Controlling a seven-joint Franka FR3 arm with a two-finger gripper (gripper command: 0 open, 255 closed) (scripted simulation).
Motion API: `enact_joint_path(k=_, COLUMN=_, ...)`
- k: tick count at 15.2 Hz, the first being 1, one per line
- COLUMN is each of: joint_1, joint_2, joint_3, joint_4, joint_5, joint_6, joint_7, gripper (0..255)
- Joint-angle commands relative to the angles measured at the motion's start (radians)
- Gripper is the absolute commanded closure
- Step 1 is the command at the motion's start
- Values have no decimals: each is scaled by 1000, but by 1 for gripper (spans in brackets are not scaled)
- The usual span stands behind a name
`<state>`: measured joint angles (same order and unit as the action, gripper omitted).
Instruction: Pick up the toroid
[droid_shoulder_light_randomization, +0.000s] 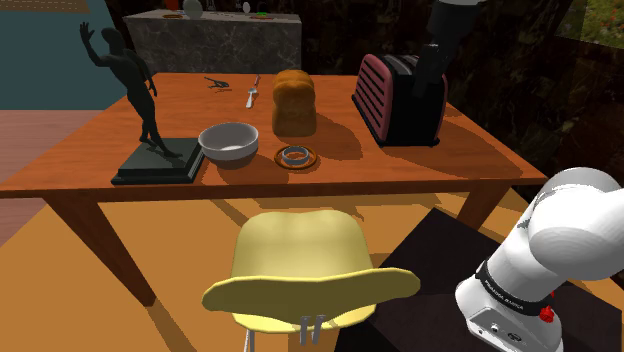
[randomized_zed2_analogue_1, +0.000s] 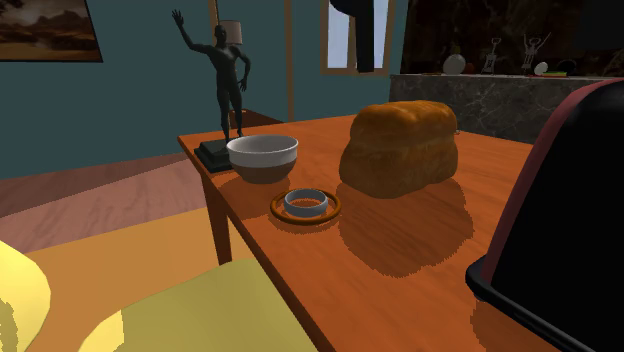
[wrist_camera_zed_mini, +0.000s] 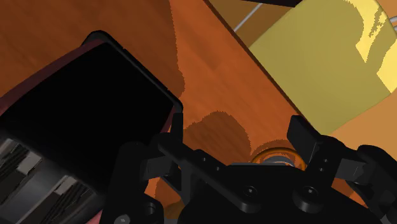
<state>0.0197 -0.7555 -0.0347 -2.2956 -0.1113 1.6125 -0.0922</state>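
Your black end effector (wrist_camera_zed_mini: 235, 137), fingers (wrist_camera_zed_mini: 304, 135) apart, hangs over the table beside the dark toaster (droid_shoulder_light_randomization: 403, 100); the orange-brown ring (droid_shoulder_light_randomization: 297, 156) (grey inner band) lies on the wooden surface (droid_shoulder_light_randomization: 420, 160)

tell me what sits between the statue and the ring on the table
The bowl sits between the dark statue and the ring, near the table's edge. The second exterior view shows this, and so does the shoulder view.
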Motion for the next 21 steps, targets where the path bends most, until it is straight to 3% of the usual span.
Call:
enact_joint_path(k=1, joint_1=0, joint_2=0, joint_3=0, joint_4=0, joint_5=0, joint_6=0, joint_7=0, gripper=0)
enact_joint_path(k=11, joint_1=33, joint_2=311, joint_3=55, joint_4=48, joint_5=46, joint_6=232, joint_7=88, gripper=0)
enact_joint_path(k=21, joint_1=61, joint_2=669, joint_3=102, joint_4=223, joint_5=59, joint_6=388, joint_7=163, gripper=0)
